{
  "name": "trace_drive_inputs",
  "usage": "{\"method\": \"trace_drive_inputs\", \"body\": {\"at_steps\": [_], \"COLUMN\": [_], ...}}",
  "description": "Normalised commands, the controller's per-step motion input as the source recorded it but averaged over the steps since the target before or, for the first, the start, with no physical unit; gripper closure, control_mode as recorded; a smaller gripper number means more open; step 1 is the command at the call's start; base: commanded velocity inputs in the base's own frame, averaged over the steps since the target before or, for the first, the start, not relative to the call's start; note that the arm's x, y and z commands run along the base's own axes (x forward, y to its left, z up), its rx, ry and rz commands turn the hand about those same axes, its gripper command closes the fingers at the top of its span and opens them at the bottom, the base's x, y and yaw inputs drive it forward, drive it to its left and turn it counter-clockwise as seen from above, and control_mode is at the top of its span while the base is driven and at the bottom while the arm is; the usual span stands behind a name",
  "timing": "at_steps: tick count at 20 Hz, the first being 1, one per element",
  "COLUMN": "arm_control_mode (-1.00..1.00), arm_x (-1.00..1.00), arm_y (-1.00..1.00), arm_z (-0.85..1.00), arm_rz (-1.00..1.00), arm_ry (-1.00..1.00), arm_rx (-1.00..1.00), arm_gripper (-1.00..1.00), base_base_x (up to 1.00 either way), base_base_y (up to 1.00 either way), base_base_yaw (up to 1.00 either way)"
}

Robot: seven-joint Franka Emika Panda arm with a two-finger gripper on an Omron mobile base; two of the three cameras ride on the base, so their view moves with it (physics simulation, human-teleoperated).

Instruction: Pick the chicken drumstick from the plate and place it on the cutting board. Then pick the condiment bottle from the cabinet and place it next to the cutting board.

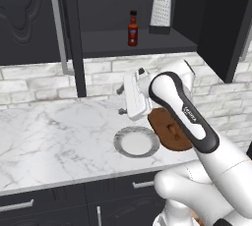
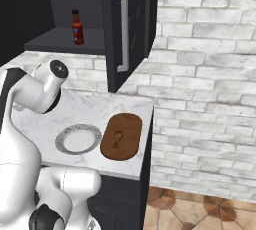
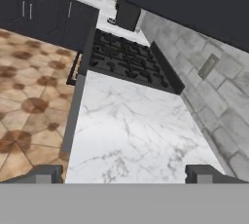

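Observation:
The chicken drumstick (image 2: pixel 117 138) lies on the dark oval cutting board (image 2: pixel 127 124), which the arm partly covers in the left base view (image 1: pixel 165 136). Beside the board sits the round grey-rimmed plate (image 1: pixel 120 136) (image 2: pixel 62 140), with nothing on it. The condiment bottle (image 1: pixel 132 28) (image 2: pixel 77 27) stands upright on the shelf of the open cabinet (image 1: pixel 108 43). My gripper (image 1: pixel 121 101) hangs above the counter, behind the plate and below the shelf, pointing left. In the hand view my gripper (image 3: pixel 124 174) is open, its two fingertips (image 3: pixel 46 174) wide apart with nothing between them.
A metal box grater (image 1: pixel 161 13) stands on the shelf to the right of the bottle. Both cabinet doors stand open, each with a silver bar handle (image 1: pixel 60 33) (image 2: pixel 121 31). A black stove (image 3: pixel 126 60) lies further along the marble counter (image 3: pixel 131 130). The counter ends just right of the board.

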Motion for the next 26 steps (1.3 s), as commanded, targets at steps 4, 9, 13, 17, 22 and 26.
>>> {"method": "trace_drive_inputs", "body": {"at_steps": [4,9,13,17,22,26], "arm_control_mode": [-1.00,-1.00,-1.00,-1.00,-1.00,-1.00], "arm_x": [0.01,0.08,0.11,0.10,0.07,0.03], "arm_y": [0.00,-0.01,-0.06,-0.12,-0.15,-0.17], "arm_z": [0.21,0.10,0.07,0.06,0.15,0.26], "arm_rz": [0.00,0.00,0.00,-0.02,-0.02,-0.02], "arm_ry": [0.00,-0.05,-0.07,-0.05,-0.02,0.00], "arm_rx": [0.04,0.04,0.03,0.00,0.00,0.05], "arm_gripper": [-1.00,-1.00,-1.00,-1.00,-1.00,-1.00], "base_base_x": [0.00,0.00,0.00,0.00,0.00,0.00], "base_base_y": [0.00,0.00,0.00,0.00,0.00,0.00], "base_base_yaw": [0.00,0.00,0.00,0.00,0.00,0.00]}}
